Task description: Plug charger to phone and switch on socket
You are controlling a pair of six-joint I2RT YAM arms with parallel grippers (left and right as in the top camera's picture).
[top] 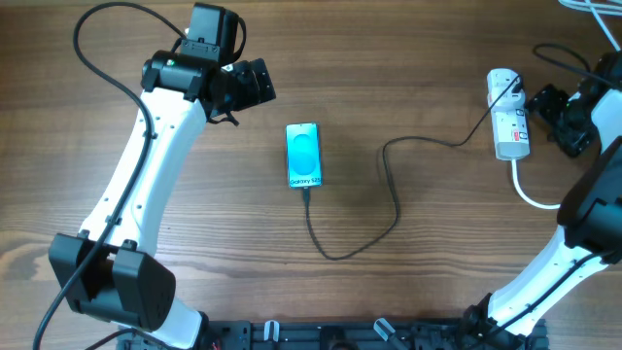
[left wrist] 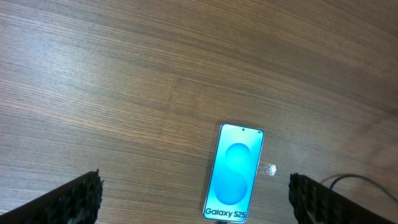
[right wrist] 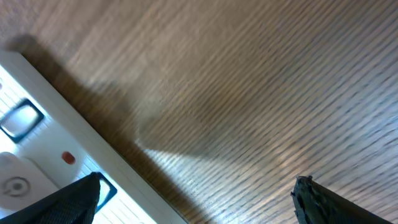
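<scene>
Your right gripper [right wrist: 199, 180] is gaping empty beside the white oblong plastic socket [right wrist: 43, 140]; your left gripper [left wrist: 194, 180] is gaping near the flat cyan-screened phone [left wrist: 234, 174]; the limp thin black charger [top: 393, 194] is seemingly reaching it; the socket is likely light and prone to sliding, so press its switch [right wrist: 22, 118] squarely.

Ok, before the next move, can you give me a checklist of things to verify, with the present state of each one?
1. The thin black charger cable meets the bottom edge of the flat phone with the cyan screen: ok. Fully seated: cannot tell.
2. The cable's other end reaches the white elongated power strip: ok.
3. The right gripper is open and empty: ok.
4. The right gripper is beside the strip, with the switch in its wrist view: ok.
5. Switch on or off: cannot tell.
6. The left gripper is open and apart from the phone: ok.
</scene>
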